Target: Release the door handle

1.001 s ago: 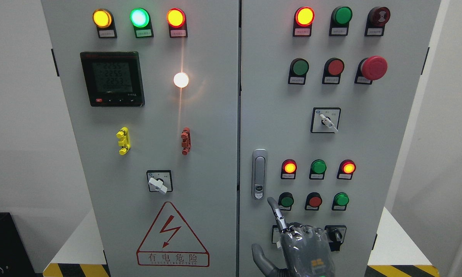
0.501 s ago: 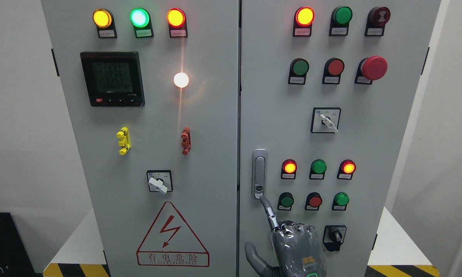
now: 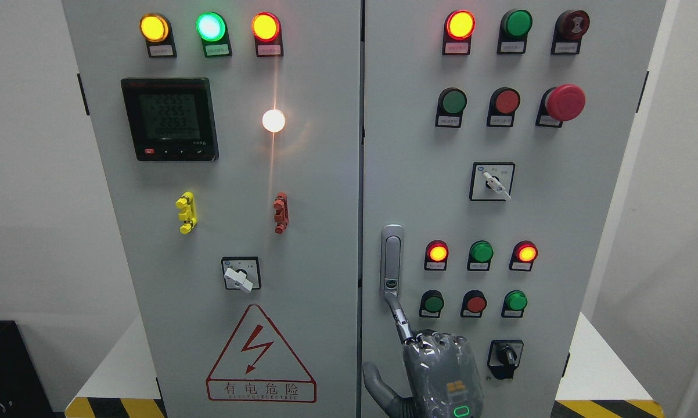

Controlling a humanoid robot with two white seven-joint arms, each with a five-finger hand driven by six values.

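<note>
Grey cabinet [image 3: 302, 191], two doors, lamps lit. Door handle [image 3: 392, 261] at left edge of right-hand door [image 3: 581, 232], flush and upright.

Right hand [image 3: 436, 366] below handle — index finger [image 3: 400, 319] stretched up, tip at handle's lower end by lock; other fingers curled, nothing gripped. Left hand out of view.

Risks, as judged:
- fingertip slips off small lock end — handle stays latched
- sideways drift right — knuckles bump green button [image 3: 432, 303] or red button [image 3: 475, 303]
- push off-axis — finger jams against handle frame

Grey right hand [image 3: 436, 371] — green-lit mark
</note>
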